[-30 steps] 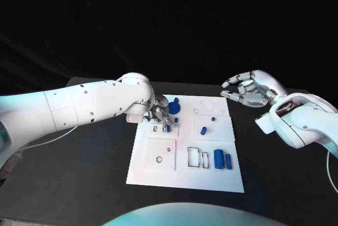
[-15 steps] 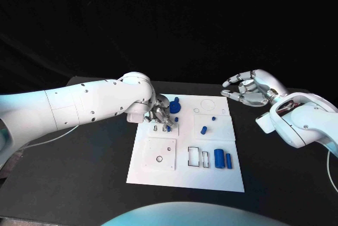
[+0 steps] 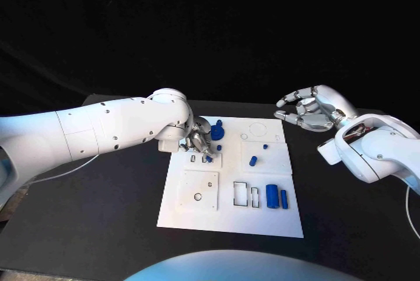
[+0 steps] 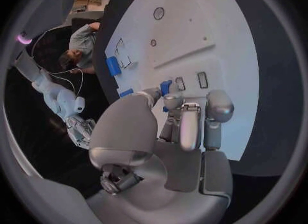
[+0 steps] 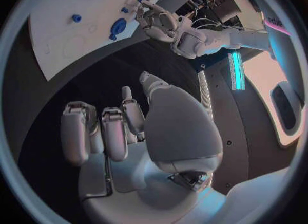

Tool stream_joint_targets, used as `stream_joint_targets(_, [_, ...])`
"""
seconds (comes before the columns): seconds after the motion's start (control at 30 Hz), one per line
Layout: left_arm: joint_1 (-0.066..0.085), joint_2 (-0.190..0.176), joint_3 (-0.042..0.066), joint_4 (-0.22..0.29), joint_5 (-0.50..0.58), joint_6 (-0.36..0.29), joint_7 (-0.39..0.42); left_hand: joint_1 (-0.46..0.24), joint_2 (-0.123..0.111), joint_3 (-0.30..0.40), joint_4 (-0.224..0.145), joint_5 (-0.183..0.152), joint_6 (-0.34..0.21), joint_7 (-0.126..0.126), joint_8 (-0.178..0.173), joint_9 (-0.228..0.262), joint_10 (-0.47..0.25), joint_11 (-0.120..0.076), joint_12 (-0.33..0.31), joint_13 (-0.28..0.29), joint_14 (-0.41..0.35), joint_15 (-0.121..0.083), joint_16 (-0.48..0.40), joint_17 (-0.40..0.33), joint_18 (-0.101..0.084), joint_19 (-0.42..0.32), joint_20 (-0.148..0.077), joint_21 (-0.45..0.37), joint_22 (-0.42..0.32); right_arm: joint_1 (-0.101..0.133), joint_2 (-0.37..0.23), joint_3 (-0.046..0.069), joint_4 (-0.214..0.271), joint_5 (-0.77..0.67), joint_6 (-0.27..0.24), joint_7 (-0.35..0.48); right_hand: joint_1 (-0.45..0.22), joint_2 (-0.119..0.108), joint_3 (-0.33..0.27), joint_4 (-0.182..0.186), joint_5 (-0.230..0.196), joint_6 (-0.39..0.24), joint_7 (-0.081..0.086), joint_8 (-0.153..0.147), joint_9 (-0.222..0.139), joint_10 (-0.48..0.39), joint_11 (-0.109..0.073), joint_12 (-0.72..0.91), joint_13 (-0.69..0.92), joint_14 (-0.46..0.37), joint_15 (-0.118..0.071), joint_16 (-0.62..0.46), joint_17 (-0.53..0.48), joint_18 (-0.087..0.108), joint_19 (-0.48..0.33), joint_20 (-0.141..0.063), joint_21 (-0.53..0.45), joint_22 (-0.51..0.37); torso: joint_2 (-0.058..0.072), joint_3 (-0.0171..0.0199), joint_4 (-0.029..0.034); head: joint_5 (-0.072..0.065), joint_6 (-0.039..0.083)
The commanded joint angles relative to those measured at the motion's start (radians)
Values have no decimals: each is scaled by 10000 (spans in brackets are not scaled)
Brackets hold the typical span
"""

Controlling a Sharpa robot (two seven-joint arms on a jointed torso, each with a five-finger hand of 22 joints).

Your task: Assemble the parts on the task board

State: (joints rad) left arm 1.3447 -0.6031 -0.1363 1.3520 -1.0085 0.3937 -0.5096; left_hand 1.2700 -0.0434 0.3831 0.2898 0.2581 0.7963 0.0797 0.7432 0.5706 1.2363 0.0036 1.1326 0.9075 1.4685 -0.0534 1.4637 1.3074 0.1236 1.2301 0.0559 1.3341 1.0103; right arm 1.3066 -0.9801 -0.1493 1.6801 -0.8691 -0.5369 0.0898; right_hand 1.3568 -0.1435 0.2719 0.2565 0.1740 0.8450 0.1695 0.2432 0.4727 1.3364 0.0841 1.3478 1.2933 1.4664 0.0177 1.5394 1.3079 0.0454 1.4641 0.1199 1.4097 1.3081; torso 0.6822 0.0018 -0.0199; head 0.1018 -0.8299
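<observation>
1. The white board lies in the middle of the black table. Small blue parts sit on it.
2. The left hand is low over the far left part of the board. Its fingers point down at two small slots.
3. A small blue peg is at the tips of that hand. It looks pinched between thumb and a finger, right beside the slots. I think the hand is putting the peg in a hole there.
4. The right hand is up in the air, off the far right corner of the board. Its fingers are curled a bit but apart, and it holds nothing.
5. A round blue disc sits on the far side of the board, just beside the left hand. A little blue piece and a short blue part are near the middle.
6. Two blue rods lie side by side on the near right, next to open frames. They seem not yet put in.
7. My guess: the job is in its early part. One peg is being worked on now, and most parts are left to place.
</observation>
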Motion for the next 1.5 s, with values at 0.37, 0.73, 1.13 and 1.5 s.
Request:
stream_joint_targets(0.37, [-15, -117, 0, 188, 991, -228, 9, -663, -1320, 4942, -1748, 15, -189, 15, 572, 931, 14, -3, -140, -190, 477, -30, 80, 521, -152, -73, -22, 202, 200, -2, 14, 0, -32, -65, -57, 92, -40, 64, 3, 63, 71, -88, -7, 56, 14, 8, 8, -4, 13, 813, -52, -31, 1676, -3, -50, -12, -11, 1475, -13, 5, 13, 10, 25])
stream_joint_targets(0.73, [-17, -786, 84, 808, 1670, -1286, 69, -1035, -1437, 5553, -2273, 71, -49, -47, 722, 1152, 137, -70, -138, -218, 547, -92, 185, 716, -201, 116, -82, 393, 527, -3, -20, -1, -86, -59, -132, 132, -140, 150, -8, 225, 289, -110, -5, 97, 25, 7, 10, -18, -4, 812, -53, -36, 1668, 1, -56, -15, -34, 1469, 3, 9, 25, 47, 61])
stream_joint_targets(1.13, [-362, -1761, 67, 2017, 359, -3924, 289, -1264, -1860, 6119, -2524, 131, 334, -179, 790, 1252, 564, -197, 172, 190, 607, -207, 292, 902, -281, 407, -187, 652, 1001, -3, -134, -1, -64, -56, -140, 118, -243, 198, -36, 308, 452, -126, -7, 125, 31, 13, 8, -16, -1, 812, -54, -39, 1665, 1, -54, -16, -41, 1471, -18, 15, 51, 22, 42])
stream_joint_targets(1.5, [-781, -2049, 43, 2365, -643, -5088, 300, -1373, -2091, 6397, -2545, 227, 519, -256, 832, 1301, 755, -271, 298, 356, 648, -272, 371, 1040, -332, 592, -247, 796, 1284, -3, -177, -1, -75, -56, -125, 102, -251, 198, -41, 310, 478, -128, -8, 128, 32, 5, 8, -25, -12, 812, -54, -40, 1662, 4, -60, -17, -51, 1466, -37, 24, 59, 7, -7])
